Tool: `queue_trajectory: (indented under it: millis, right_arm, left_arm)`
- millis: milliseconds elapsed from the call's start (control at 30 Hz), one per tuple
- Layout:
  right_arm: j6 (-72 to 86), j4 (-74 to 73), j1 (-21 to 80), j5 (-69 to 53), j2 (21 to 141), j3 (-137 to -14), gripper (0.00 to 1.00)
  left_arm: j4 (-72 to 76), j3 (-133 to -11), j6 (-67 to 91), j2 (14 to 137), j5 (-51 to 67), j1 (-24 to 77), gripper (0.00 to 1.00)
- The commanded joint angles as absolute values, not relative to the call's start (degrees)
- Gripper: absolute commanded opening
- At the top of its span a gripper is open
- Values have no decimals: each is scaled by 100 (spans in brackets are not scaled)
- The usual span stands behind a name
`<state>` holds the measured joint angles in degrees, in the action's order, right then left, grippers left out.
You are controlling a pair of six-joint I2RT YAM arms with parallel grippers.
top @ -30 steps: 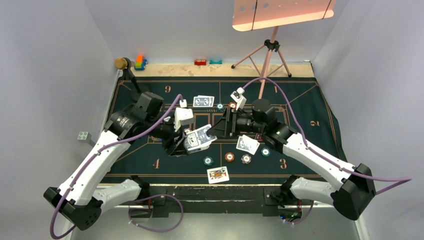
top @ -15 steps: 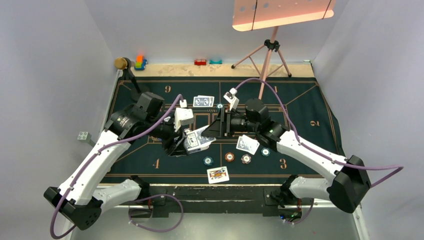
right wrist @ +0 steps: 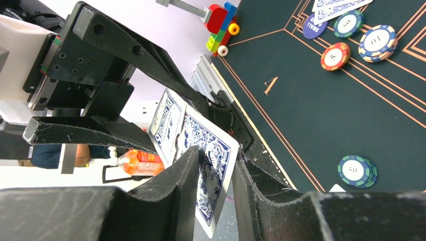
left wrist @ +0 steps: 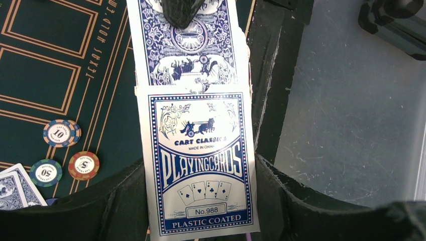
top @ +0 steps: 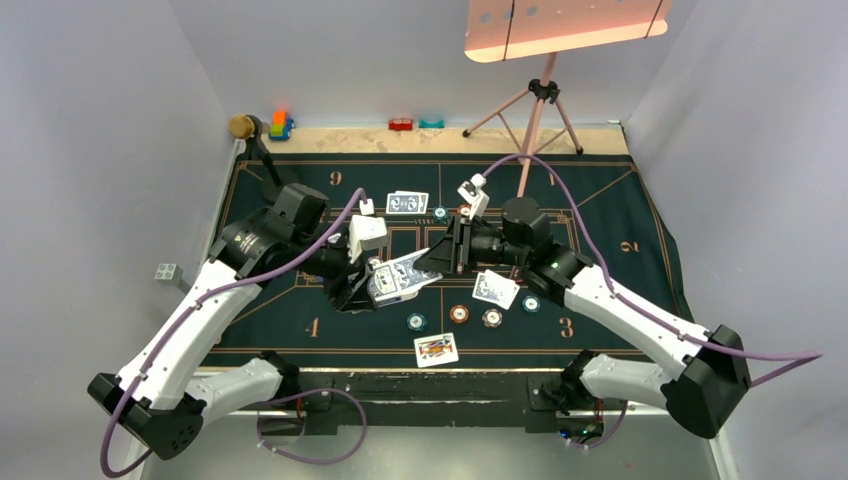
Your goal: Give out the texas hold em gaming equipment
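My left gripper [top: 365, 290] [left wrist: 200, 163] is shut on a blue-and-white playing card box [left wrist: 201, 170], held above the mat's middle. One blue-backed card [left wrist: 188, 55] [right wrist: 216, 150] sticks out of its far end. My right gripper [top: 440, 258] [right wrist: 216, 155] straddles that card's free end with narrowed jaws. One finger touches the card and a slim gap shows at the other. Face-down cards [top: 407, 203] [top: 495, 289] and a face-up card [top: 436, 348] lie on the mat. Teal [top: 416, 322], orange [top: 459, 314] and white [top: 492, 318] chips lie near the front.
The dark green felt mat [top: 620, 210] covers the table. Toy blocks [top: 280, 125] [top: 401, 124] and a tripod [top: 535, 120] stand along the back edge. More chips [right wrist: 377, 42] and a dark-blue disc button [right wrist: 315, 27] lie beyond the right gripper.
The right gripper reached in to the protruding card, narrowed its jaws round it and eased back slightly to the right. The left gripper kept still with the box.
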<state>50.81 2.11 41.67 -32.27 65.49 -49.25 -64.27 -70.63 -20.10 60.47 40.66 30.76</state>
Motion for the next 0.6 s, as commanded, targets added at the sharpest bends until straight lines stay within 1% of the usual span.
queue_trajectory:
  millis: [0,100,333,567]
  right_arm:
    - [4851,18,4057,-3067,6328,-4921,32]
    - [4789,-199,4019,-3054,6281,-4938,30]
    - [4723,-407,3901,-3034,6114,-5021,19]
    - [4475,-865,3671,-2946,5936,-5284,13]
  left_arm:
    - [-6259,-7359,-1956,5960,4315,3037,0]
    - [-6264,-7358,-1951,5957,4332,3037,0]
    - [-6255,-7341,-1973,5954,4323,3034,0]
    - [-6260,-7293,-1988,5940,4297,3037,0]
